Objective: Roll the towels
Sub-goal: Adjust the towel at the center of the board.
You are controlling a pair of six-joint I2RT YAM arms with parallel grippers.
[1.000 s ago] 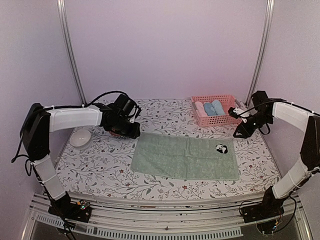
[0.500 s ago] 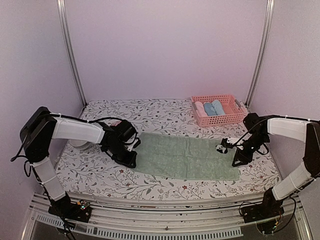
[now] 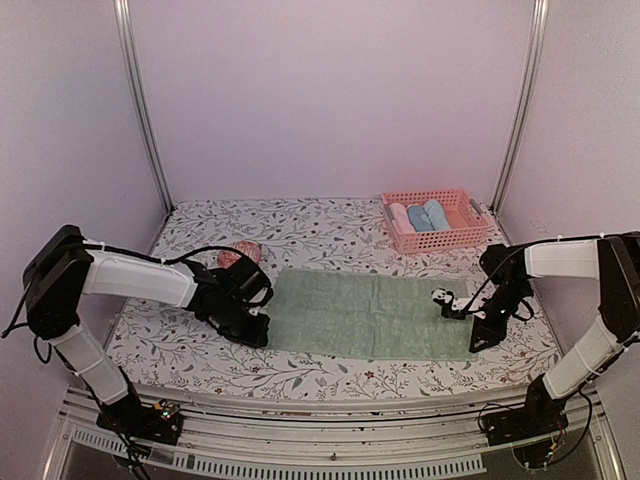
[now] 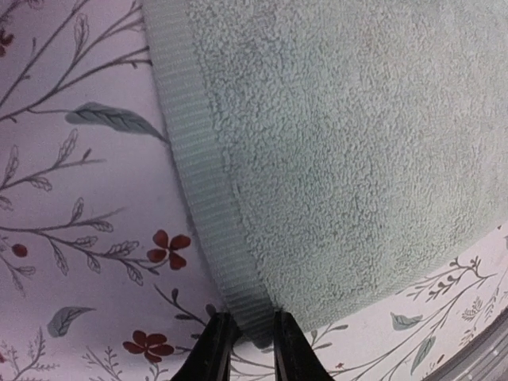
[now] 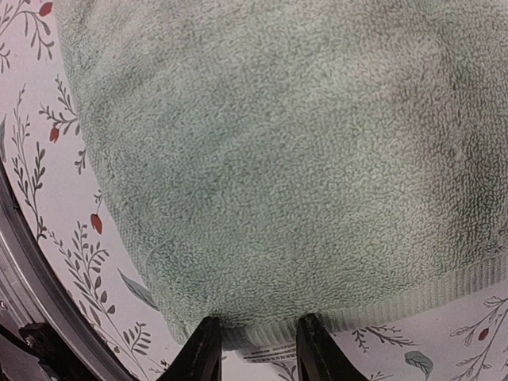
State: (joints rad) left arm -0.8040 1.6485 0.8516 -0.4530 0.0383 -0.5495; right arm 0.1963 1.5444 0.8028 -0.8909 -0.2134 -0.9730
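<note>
Spread flat and unrolled on the flowered tabletop [image 3: 320, 235], between the two arms: the green towel [image 3: 370, 315]. At its near left corner, the left pincer [image 3: 258, 335], low against the cloth. From the left wrist, fingertips [image 4: 218, 349] still apart, the ribbed hem [image 4: 198, 190] lying in the gap — not yet closed on the green towel's corner. At the opposite end, the right pincer [image 3: 485, 335], down at the near right corner. From the right wrist, fingers [image 5: 205, 349] standing apart, straddling the towel's edge, the hem lying in the gap — not closed on it. Just beside the right pincer, on the side toward the left pincer, the panda print [image 3: 441, 296]. Well beyond the right pincer, at the far side of the tabletop, the pink basket [image 3: 435, 242], with rolled blue towels [image 3: 436, 214] and a paler roll [image 3: 400, 216] inside, side by side.
</note>
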